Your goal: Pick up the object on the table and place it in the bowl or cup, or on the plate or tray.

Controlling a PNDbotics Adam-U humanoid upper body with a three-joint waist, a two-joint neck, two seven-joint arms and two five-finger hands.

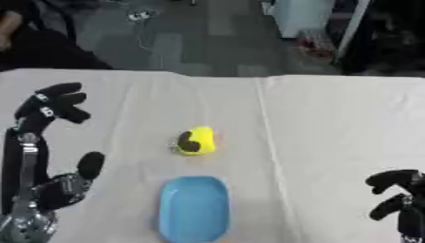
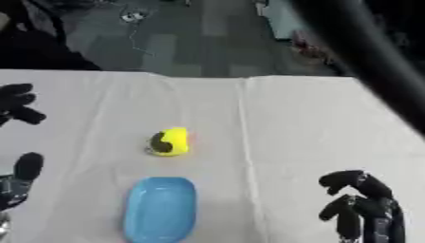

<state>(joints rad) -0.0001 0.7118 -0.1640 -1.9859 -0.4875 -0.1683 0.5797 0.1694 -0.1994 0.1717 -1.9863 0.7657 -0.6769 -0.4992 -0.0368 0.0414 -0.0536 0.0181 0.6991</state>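
- Nearest me, the blue tray (image 1: 193, 209) lies empty at the lower middle of the frame, long side pointing away, ready to receive.
- My right hand (image 2: 358, 199) idles at the lower right, fingers curled on nothing.
- My left hand (image 1: 51, 108) hangs at the left edge, fingers spread wide, holding nothing.
- The yellow toy (image 1: 196, 140) sits on the bench (image 1: 332, 133) just beyond the tray, mid-frame, untouched; I judge either hand could reach it.
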